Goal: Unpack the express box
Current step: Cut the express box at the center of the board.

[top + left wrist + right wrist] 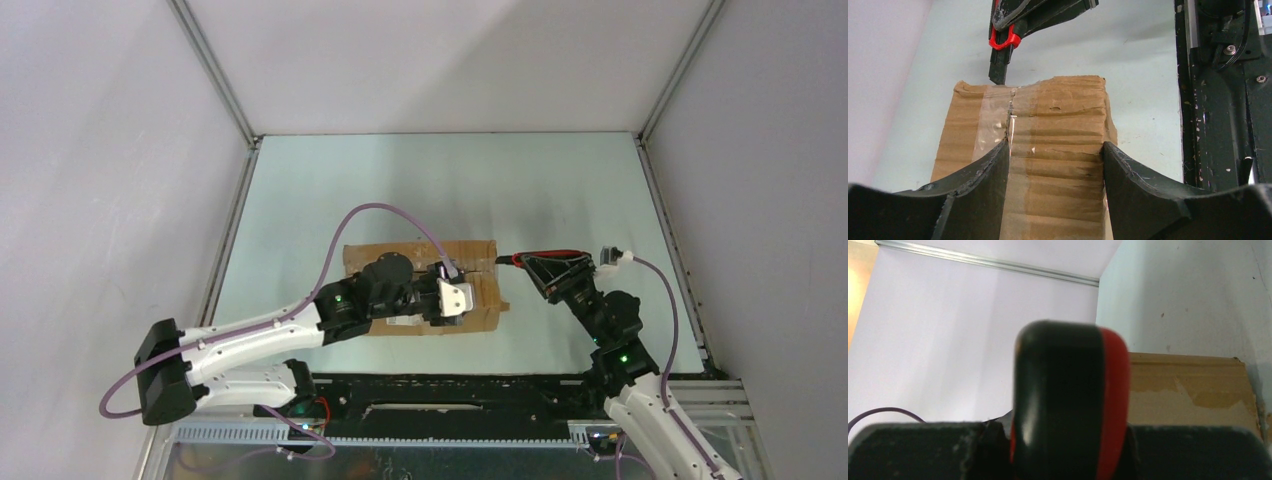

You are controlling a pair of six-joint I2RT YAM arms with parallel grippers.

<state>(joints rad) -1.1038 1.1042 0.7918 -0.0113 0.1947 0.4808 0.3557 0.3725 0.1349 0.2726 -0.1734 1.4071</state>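
express box (478,285) at middle of bench (300,200): judged light, stiff, tape (990,112) slick | top spanned by wide-spread left hand (1055,147) | utility knife (1000,57) clamped in right hand (548,272) at seam (1009,117) end | flap edges best gripped

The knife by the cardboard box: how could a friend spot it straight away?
On the pale green table lies the brown express box. Just off its right end, the right gripper is shut on a slim utility knife, tip towards the taped seam. Its red handle sets it apart from the brown cardboard beside it.
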